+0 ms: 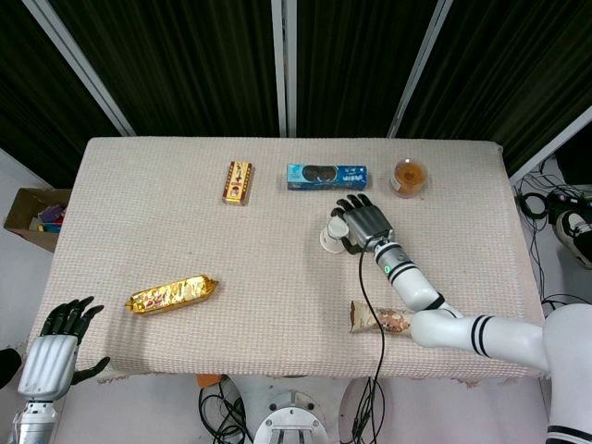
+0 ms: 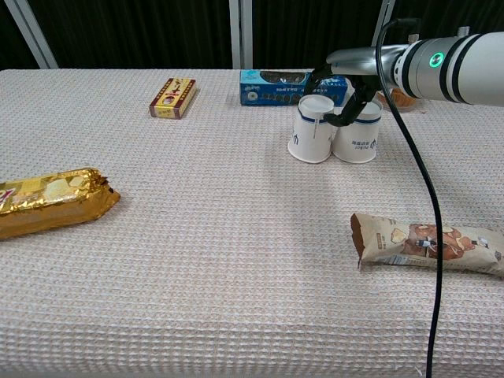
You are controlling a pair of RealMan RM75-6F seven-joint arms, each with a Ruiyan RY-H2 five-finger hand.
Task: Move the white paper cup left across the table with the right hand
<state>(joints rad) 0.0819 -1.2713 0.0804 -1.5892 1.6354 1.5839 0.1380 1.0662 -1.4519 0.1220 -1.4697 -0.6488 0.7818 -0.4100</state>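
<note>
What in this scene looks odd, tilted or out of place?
Both white paper cups stand upside down, base up. The left cup, with the right hand on it, leans slightly and stands right beside the second cup; whether they touch is unclear. Nothing looks spilled or damaged.

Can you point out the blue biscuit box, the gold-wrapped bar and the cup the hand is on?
blue biscuit box (image 2: 272,89), chest view, front face
gold-wrapped bar (image 2: 51,201), chest view, wrapper middle
white paper cup (image 2: 311,135), chest view, side wall
</note>
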